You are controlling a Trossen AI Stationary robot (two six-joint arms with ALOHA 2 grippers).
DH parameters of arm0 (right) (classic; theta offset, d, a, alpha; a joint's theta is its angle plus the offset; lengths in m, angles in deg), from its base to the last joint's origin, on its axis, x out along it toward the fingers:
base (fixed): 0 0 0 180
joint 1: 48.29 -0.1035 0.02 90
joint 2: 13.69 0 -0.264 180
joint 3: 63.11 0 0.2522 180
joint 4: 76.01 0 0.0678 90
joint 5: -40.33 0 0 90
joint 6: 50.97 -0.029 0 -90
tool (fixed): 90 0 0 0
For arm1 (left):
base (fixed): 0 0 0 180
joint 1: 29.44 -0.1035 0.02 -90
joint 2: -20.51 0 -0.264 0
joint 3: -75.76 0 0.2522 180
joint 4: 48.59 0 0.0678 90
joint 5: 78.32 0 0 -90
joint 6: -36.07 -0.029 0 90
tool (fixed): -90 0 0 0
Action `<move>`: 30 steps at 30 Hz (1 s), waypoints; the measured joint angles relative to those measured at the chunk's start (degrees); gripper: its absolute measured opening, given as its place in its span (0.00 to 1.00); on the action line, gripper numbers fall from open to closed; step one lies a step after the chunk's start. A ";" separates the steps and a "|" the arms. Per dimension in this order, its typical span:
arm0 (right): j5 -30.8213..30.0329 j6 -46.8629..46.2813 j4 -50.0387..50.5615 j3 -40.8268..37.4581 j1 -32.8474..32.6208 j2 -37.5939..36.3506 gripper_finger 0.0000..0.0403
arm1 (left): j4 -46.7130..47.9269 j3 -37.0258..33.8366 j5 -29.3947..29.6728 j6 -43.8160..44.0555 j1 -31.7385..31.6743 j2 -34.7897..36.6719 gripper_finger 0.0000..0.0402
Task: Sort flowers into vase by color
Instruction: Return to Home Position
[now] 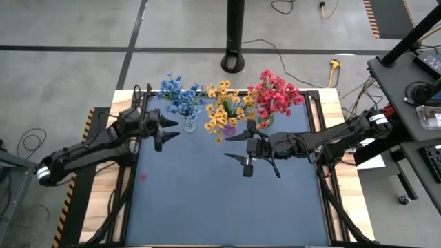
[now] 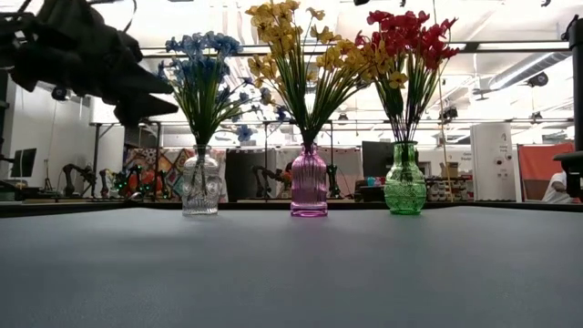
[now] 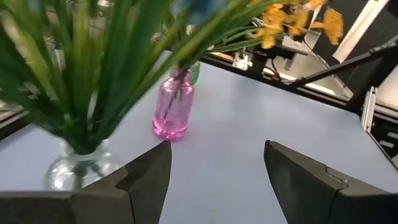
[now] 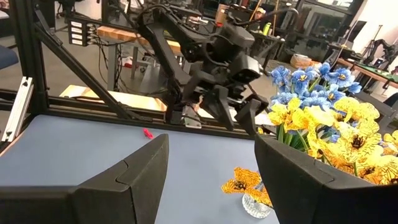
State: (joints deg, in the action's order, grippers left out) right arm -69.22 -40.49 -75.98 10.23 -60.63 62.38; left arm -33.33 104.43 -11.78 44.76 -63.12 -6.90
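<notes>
Three bunches stand in vases along the table's far side. The blue flowers (image 1: 180, 96) (image 2: 202, 68) are in a clear vase (image 2: 200, 182), the yellow-orange flowers (image 1: 226, 107) (image 2: 296, 50) in a pink vase (image 2: 308, 182) (image 3: 173, 112), and the red flowers (image 1: 277, 95) (image 2: 405, 41) in a green vase (image 2: 404, 180). My left gripper (image 1: 172, 129) (image 3: 217, 168) hangs open just left of and nearer than the clear vase (image 3: 74, 168), holding nothing. My right gripper (image 1: 227, 147) (image 4: 211, 168) is open and empty above the table's middle, on the near side of the pink vase.
A small red scrap (image 1: 143, 176) (image 4: 147, 132) lies on the blue mat (image 1: 207, 207) toward the near left. The mat's near half has nothing else on it. In the right wrist view the left arm (image 4: 224, 56) shows beyond the mat. The table frame's dark rails (image 1: 324, 186) run along both sides.
</notes>
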 joint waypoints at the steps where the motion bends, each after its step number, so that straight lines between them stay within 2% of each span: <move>1: 0.00 0.00 0.12 0.00 0.00 0.00 0.57 | 0.12 -0.02 1.70 0.00 1.86 0.50 0.60; 12: 0.00 0.00 0.38 -0.80 0.00 0.00 0.57 | 0.52 -0.72 12.30 0.85 19.33 3.77 0.60; 19: 0.00 1.37 2.37 -0.83 -0.03 -0.48 0.57 | 0.38 -1.86 13.82 2.75 25.38 3.78 0.60; 24: 0.00 1.67 7.48 -1.26 -0.89 -4.69 0.57 | -0.39 -2.93 14.62 5.64 29.29 3.79 0.60; 30: 0.59 4.31 4.77 -7.76 -1.01 -8.96 0.57 | -6.75 -5.80 14.58 7.08 33.79 3.78 0.60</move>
State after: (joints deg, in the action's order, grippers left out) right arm -68.63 -36.18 -71.21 2.46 -61.64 53.42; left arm -40.08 98.63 2.80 51.84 -29.33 -3.11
